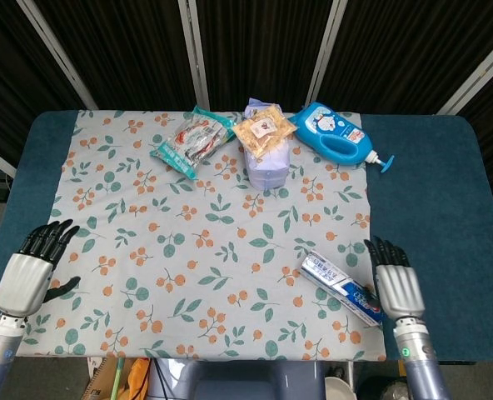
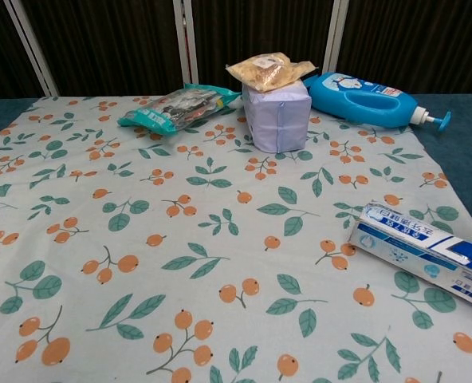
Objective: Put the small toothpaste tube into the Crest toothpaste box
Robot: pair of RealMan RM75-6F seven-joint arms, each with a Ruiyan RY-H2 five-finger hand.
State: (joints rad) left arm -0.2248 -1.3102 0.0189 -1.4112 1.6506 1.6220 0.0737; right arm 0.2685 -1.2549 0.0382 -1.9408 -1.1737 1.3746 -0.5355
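The blue and white Crest toothpaste box [image 1: 341,287] [image 2: 422,251] lies flat on the floral cloth near its front right corner. My right hand [image 1: 395,287] sits just to the right of the box, fingers spread, holding nothing and apart from it. My left hand [image 1: 30,271] hovers at the front left edge of the table, fingers spread and empty. No small toothpaste tube shows in either view. Neither hand shows clearly in the chest view.
At the back of the floral cloth [image 1: 146,242] lie a green snack packet [image 1: 193,140], a pale purple tissue pack [image 1: 267,162] with a bag of snacks [image 1: 263,129] on top, and a blue pump bottle [image 1: 340,135]. Dark blue table [image 1: 434,208] surrounds the cloth.
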